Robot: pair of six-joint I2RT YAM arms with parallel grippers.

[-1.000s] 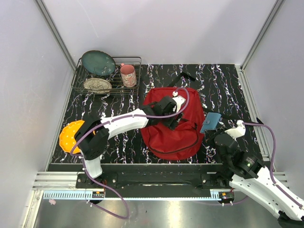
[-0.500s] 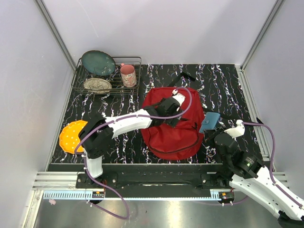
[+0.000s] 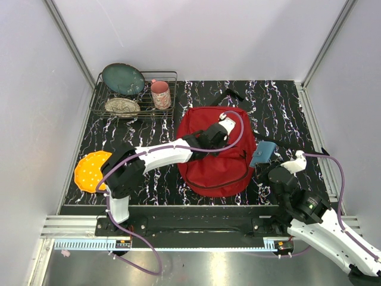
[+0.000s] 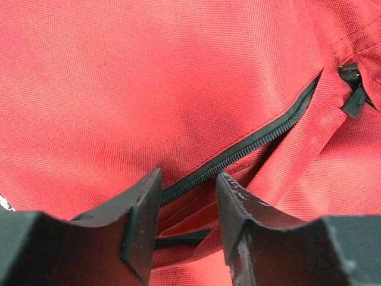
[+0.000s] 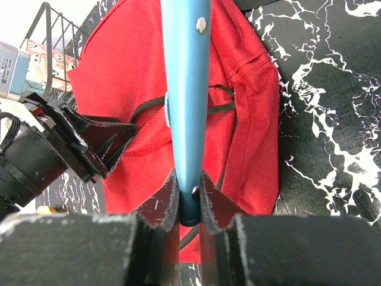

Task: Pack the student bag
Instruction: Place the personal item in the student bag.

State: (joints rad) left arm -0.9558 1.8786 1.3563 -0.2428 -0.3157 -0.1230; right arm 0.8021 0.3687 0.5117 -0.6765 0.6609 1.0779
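The red student bag [image 3: 215, 170] lies flat in the middle of the table, with a black zipper [image 4: 250, 146] partly open. My left gripper [image 3: 213, 140] is on top of the bag. In its wrist view the jaws [image 4: 189, 208] stand open, straddling the zipper edge and folds of red fabric [image 4: 149, 83]. My right gripper [image 3: 269, 170] is just right of the bag and shut on a flat teal-blue case [image 3: 264, 152]. It holds the case upright on edge [image 5: 186, 89], above the bag's right side [image 5: 253, 125]. The left gripper also shows in the right wrist view [image 5: 89, 149].
A wire dish rack [image 3: 166, 110] at the back left holds a green plate [image 3: 122, 78], a patterned plate [image 3: 122, 106] and a pink mug [image 3: 160, 94]. An orange plate [image 3: 89, 171] lies at the left edge. A black strap [image 3: 233, 95] trails behind the bag.
My left gripper has moved a little farther right across the bag's top, and the bag's near edge has shifted slightly away. The right gripper keeps holding the case in place.
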